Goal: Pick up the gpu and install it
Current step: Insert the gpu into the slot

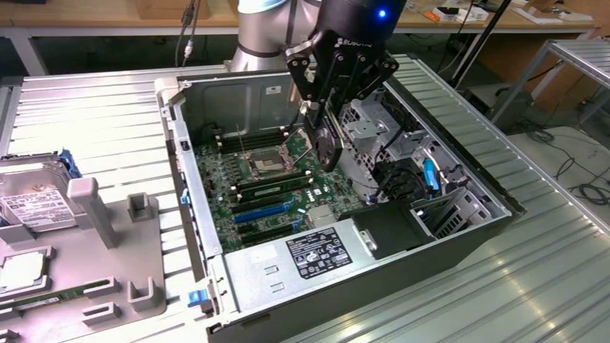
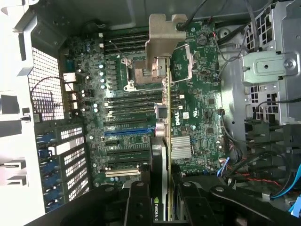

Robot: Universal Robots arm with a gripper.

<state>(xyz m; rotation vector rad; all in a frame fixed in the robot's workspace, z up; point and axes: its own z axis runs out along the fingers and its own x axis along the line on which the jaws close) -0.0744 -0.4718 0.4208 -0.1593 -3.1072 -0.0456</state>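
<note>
My gripper (image 1: 319, 118) hangs over the open computer case (image 1: 191, 214), shut on the gpu (image 1: 329, 146). The card hangs edge-down, above the green motherboard (image 1: 267, 179) near the CPU socket. In the wrist view the gpu (image 2: 164, 141) appears edge-on between my black fingers (image 2: 141, 202). Its silvery bracket (image 2: 162, 37) is at the end away from the gripper (image 2: 162, 200). The card is above the board and apart from it. A blue expansion slot (image 2: 127, 133) lies beside the card's line, with more slots below it.
A grey power supply (image 1: 315, 257) with a label fills the case's near corner. A metal drive cage (image 1: 372, 121) and cables (image 1: 410, 179) stand at the exterior view's right. A grey parts tray (image 1: 105, 236) to the left holds a hard drive (image 1: 33, 207).
</note>
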